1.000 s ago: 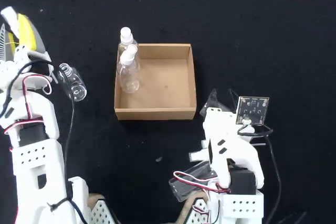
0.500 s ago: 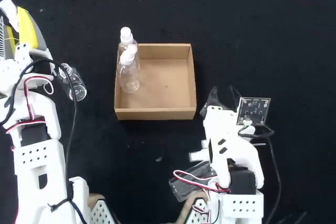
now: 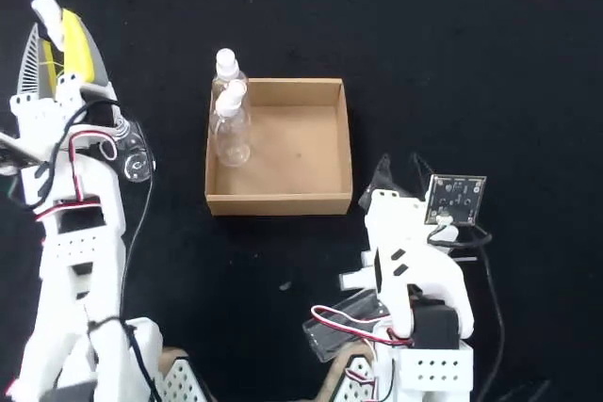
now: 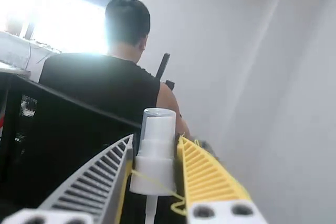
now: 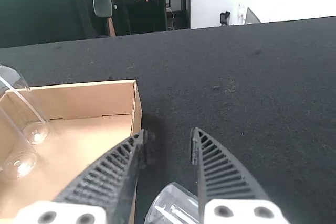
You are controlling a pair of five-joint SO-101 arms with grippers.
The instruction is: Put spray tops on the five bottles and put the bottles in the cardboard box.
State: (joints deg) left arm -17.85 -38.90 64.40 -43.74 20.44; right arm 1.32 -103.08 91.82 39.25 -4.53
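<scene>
My left gripper (image 3: 52,21) is raised at the table's far left, shut on a white spray top (image 4: 155,150) that stands upright between its grey and yellow fingers (image 4: 205,174). A clear capless bottle (image 3: 135,155) lies on the table beside that arm, partly hidden by it. The cardboard box (image 3: 334,138) sits mid-table. Two bottles with spray tops (image 3: 231,124) stand at its left wall. My right gripper (image 5: 165,135) is near the box's front right corner (image 5: 134,85), with nothing held between its black fingers.
The table is covered in black cloth. The right half of the box floor (image 3: 301,152) is bare. Open table lies behind and to the right of the box. Cables hang along both arms.
The left arm has swung right and forward over the table's left side with the spray top still held, and now covers part of the lying bottle. The right arm has stayed still.
</scene>
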